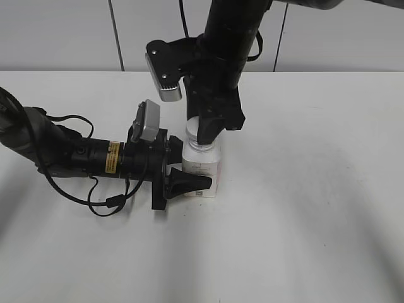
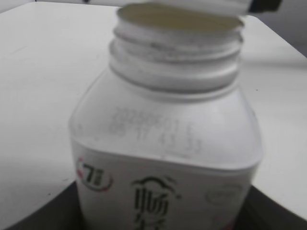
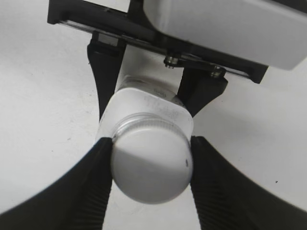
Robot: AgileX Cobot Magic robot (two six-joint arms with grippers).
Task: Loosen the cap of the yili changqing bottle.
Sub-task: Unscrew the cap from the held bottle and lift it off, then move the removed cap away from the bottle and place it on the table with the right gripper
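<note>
Your yili changqing bottle stands upright near the middle of the white table. Your left gripper comes in from nine o'clock and grasps the bottle's squarish body low down, fingers either side. Your right gripper drops from twelve o'clock and is clenched on the cap, both pads touching its rim. In the left wrist view the cap sits raised and tilted, with the neck threads showing bare below it. Open tabletop lies from three to six o'clock; the table's far edge meets the wall at twelve.
</note>
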